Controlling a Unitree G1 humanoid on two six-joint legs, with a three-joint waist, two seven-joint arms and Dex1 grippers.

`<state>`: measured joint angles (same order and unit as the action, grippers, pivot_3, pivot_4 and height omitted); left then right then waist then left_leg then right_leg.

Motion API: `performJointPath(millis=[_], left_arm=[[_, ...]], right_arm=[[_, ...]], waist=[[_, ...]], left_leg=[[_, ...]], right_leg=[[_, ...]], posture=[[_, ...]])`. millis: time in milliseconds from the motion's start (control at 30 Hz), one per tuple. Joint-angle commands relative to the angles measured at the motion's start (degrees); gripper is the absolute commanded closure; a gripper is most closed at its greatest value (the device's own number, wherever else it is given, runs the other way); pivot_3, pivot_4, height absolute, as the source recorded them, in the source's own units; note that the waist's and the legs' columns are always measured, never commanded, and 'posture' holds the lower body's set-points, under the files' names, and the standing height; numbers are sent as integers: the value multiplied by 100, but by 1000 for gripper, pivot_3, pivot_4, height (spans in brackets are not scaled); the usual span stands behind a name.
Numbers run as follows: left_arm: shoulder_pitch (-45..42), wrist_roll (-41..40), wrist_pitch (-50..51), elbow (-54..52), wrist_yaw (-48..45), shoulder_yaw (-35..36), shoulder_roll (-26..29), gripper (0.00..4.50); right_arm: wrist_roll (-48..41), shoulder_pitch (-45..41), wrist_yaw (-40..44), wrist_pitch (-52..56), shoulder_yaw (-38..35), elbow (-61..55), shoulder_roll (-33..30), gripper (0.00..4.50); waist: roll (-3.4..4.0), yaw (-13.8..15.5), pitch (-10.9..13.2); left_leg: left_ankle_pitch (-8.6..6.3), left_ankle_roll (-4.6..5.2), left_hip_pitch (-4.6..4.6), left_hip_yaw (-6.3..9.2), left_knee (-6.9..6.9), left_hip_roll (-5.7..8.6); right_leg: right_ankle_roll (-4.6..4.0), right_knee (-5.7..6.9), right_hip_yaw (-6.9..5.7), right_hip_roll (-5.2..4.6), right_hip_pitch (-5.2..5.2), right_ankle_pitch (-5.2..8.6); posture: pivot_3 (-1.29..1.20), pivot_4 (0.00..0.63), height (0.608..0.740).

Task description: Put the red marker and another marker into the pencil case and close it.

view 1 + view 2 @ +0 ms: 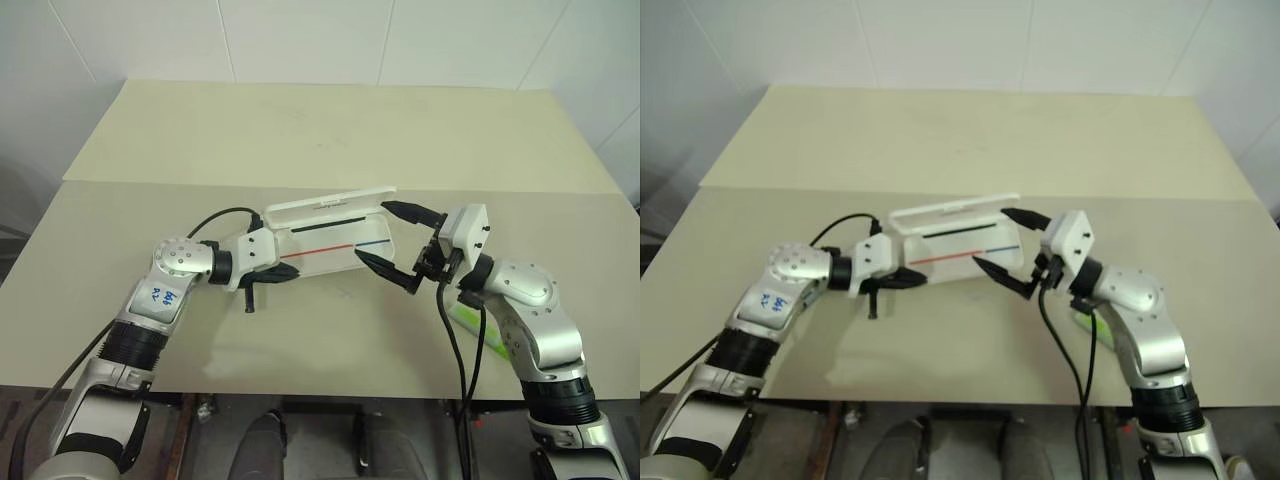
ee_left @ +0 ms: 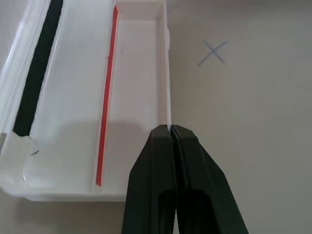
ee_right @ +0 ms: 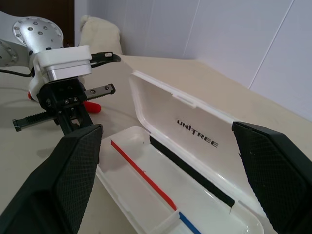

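Note:
The white pencil case [image 1: 325,258] lies open mid-table with its lid [image 3: 195,127] raised and no marker in its tray. My left gripper [image 2: 169,129] is shut on the thin near wall of the case at its left end. At the case's right end, my right gripper [image 1: 375,232] is open, one finger by the lid and one by the near wall. The red marker [image 3: 91,106] lies on the table behind the left gripper, with just its red end showing. Under my right forearm lies the lime-green marker [image 1: 465,316], mostly covered.
The case's tray has a black strip [image 2: 36,73] and a red and blue ridge [image 2: 106,97] moulded in. A pen-drawn cross [image 2: 213,52] marks the beige table [image 1: 330,130] just in front of the case. Black cables hang from both wrists.

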<state>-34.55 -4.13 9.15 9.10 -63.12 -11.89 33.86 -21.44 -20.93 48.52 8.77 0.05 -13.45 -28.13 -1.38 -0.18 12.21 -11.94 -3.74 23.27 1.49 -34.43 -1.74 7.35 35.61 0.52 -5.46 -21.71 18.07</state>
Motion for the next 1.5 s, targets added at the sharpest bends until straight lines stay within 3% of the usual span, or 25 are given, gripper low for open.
performJointPath(millis=[33, 500, 1067, 1167, 1333, 1500], left_arm=[[34, -155, 251, -524, -78, -5, 13, 4465], [401, -288, 874, -1434, -199, -248, -67, 4465], [444, -133, 618, -1081, -402, -367, 62, 4465], [427, -141, 596, -1059, -441, -384, 50, 3821], [370, -162, 599, -1094, -381, -329, 1, 2235], [318, -358, 779, -1350, -469, -205, 60, 2235]], right_arm=[[-109, 52, 73, 6, -86, -289, -127, 0], [-626, 1345, 673, 535, -1079, -787, -1527, 0], [-737, 1536, 403, 706, -1071, -1172, -1493, 0], [-731, 1435, 385, 722, -999, -1152, -1455, 0], [-698, 1352, 382, 719, -922, -1124, -1390, 0], [-668, 1257, 367, 697, -801, -1068, -1282, 0]], waist=[[0, 1, 0], [0, -3, 0], [0, 2, 0], [0, 4, 0], [0, 13, 0], [0, 9, 0]], left_leg=[[0, 0, 0, 0, 0, 0], [-1, 1, -2, 1, 0, 0], [-1, 2, -2, 0, -7, 0], [-1, 2, -3, 0, -8, -1], [-1, 2, -1, 0, -9, 0], [-1, 2, -2, 1, -9, -1]], right_leg=[[0, 0, 0, 0, 0, 0], [-3, -2, 3, 0, 2, 4], [-8, -3, 4, 0, 3, 6], [-8, -2, 4, 0, 3, 6], [-9, -3, 4, -1, 4, 6], [-8, -2, 4, 0, 4, 6]], posture=[[0, 150, 740], [0, 150, 740], [0, 150, 740], [0, 150, 740], [0, 150, 740], [0, 150, 740]])
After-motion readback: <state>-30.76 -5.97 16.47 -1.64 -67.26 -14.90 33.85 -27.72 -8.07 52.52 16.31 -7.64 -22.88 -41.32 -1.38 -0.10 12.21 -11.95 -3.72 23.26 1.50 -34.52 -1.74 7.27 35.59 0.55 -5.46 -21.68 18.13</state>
